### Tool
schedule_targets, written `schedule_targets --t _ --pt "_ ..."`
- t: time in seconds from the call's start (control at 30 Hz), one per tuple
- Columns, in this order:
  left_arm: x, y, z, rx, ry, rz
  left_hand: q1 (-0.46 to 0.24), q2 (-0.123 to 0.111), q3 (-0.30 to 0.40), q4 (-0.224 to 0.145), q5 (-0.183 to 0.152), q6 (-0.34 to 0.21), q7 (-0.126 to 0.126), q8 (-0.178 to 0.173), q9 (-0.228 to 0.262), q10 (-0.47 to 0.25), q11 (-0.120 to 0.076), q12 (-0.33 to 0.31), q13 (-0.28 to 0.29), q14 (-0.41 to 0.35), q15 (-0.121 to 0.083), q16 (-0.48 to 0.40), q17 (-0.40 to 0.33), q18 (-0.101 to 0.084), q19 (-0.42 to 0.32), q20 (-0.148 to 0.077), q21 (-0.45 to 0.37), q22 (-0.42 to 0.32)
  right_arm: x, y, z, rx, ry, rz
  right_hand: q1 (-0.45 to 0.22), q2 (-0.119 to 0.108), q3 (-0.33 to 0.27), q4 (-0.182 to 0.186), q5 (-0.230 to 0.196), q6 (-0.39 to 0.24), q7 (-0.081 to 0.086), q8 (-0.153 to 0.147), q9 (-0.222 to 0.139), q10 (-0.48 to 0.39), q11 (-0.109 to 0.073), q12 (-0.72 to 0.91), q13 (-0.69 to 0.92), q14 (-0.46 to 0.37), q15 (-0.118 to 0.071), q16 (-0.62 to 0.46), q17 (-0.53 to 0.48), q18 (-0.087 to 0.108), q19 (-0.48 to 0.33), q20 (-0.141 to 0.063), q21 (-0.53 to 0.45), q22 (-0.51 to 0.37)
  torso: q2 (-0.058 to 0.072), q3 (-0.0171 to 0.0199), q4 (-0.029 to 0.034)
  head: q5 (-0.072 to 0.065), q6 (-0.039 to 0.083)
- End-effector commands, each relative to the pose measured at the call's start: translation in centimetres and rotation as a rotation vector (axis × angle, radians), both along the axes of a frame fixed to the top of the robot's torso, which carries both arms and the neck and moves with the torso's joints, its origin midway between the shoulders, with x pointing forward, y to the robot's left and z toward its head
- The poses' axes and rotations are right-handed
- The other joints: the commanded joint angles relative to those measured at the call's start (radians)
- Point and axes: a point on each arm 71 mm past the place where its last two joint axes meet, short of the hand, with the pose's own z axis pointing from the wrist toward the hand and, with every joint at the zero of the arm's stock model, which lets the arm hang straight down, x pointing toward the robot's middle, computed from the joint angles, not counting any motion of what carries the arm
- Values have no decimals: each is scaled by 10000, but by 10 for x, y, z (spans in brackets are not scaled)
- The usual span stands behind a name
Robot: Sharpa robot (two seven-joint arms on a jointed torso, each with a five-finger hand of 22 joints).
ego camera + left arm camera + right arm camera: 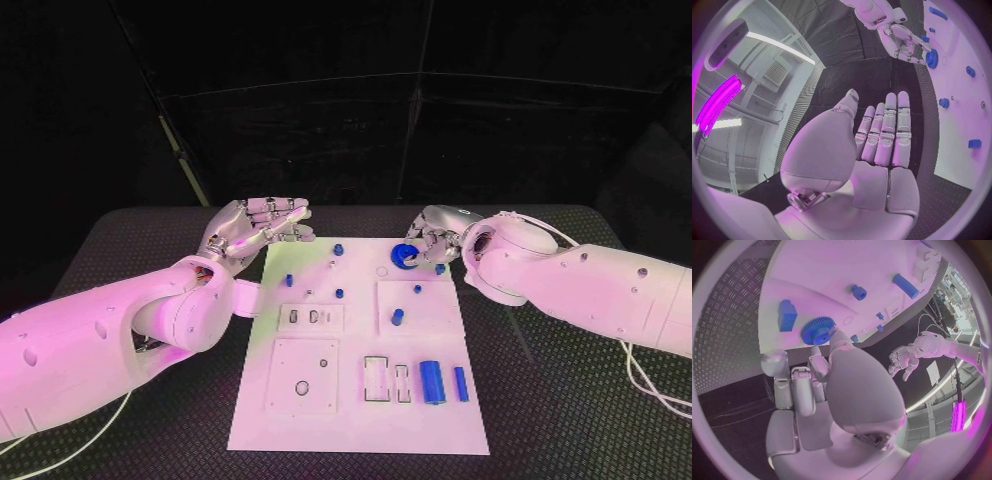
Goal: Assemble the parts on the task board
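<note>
At board's far edge, our right hand [428, 243] pinches blue gear [407, 253], likely to seat it on post. Our left hand [260, 228] waits beside white board [361, 420], fingers apart, holding nothing.

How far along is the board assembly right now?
Early, I'd judge. Small blue pegs already stand at the task board's far end. The right hand grips the blue gear there. The left hand hovers open, off the board. The blue cylinder and bar lie unplaced.
</note>
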Motion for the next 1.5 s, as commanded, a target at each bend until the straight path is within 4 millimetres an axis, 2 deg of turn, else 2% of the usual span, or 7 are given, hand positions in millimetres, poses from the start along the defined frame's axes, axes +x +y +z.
schedule_targets --t 0.03,0.63,0.83,0.93,1.0,1.3,1.5 --pt "0 -2 2 -49 -85 -154 -13 59 -61 15 0 23 24 -46 -9 38 35 -32 -8 27 62 -55 9 107 38 4 -52 -9 1 2 0 -565 -264 190 92 3 10 -77 -23 53 9 40 -3 65 25 39 36 797 45 45 1228 -73 67 8 24 12 6 5 4 1 -20" --pt "0 -2 1 -69 -80 -208 -13 59 -61 15 0 23 24 -46 -9 38 35 -32 -8 27 62 -55 9 107 38 4 -52 -9 1 9 -7 -1126 -300 409 429 212 159 -396 199 157 16 119 -15 178 29 489 556 806 53 77 1315 -83 72 16 74 84 5 10 -7 15 -105" --pt "0 -3 1 -71 -74 -219 -13 59 -61 15 0 23 24 -46 -9 38 35 -32 -8 27 62 -55 9 107 38 4 -52 -9 1 10 -8 -1163 -364 413 433 426 247 -462 209 442 -17 233 7 291 -2 700 792 808 33 85 1335 -85 82 5 100 120 1 8 5 14 -116" --pt "0 -2 1 -68 -73 -215 -13 59 -61 15 0 23 24 -46 -9 38 35 -32 -8 27 62 -55 9 107 38 4 -52 -9 1 10 -7 -1078 -504 374 563 693 498 -542 -442 769 -100 319 21 360 -73 826 942 808 -25 87 1341 -83 85 -34 115 137 -1 6 3 25 -125" --pt "0 -2 1 -66 -72 -212 -13 59 -61 15 0 23 24 -46 -9 38 35 -32 -8 27 62 -55 9 107 38 4 -52 -9 0 10 -6 -950 -679 362 604 776 642 -573 -565 893 -136 325 12 387 -104 873 1004 808 -51 87 1343 -88 96 -60 130 162 0 9 -1 31 -129" --pt "0 -1 1 -57 -72 -190 -13 59 -61 15 0 23 24 -46 -9 38 35 -32 -8 27 62 -55 9 107 38 4 -52 -9 -13 23 8 -266 -1777 759 644 740 977 -681 -237 1189 -212 263 -21 522 -174 1061 1244 827 -114 115 1439 -113 164 -124 198 291 -5 13 -7 71 -112" --pt "1 0 1 -47 -77 -164 -11 63 -74 5 0 31 21 -60 -9 51 34 -46 -6 36 61 -69 18 108 45 4 -61 -15 -27 46 16 -102 -2320 1364 629 715 1024 -693 -227 1244 -224 249 -23 562 -184 1114 1309 832 -122 123 1464 -117 178 -132 211 317 -3 0 0 71 -97"
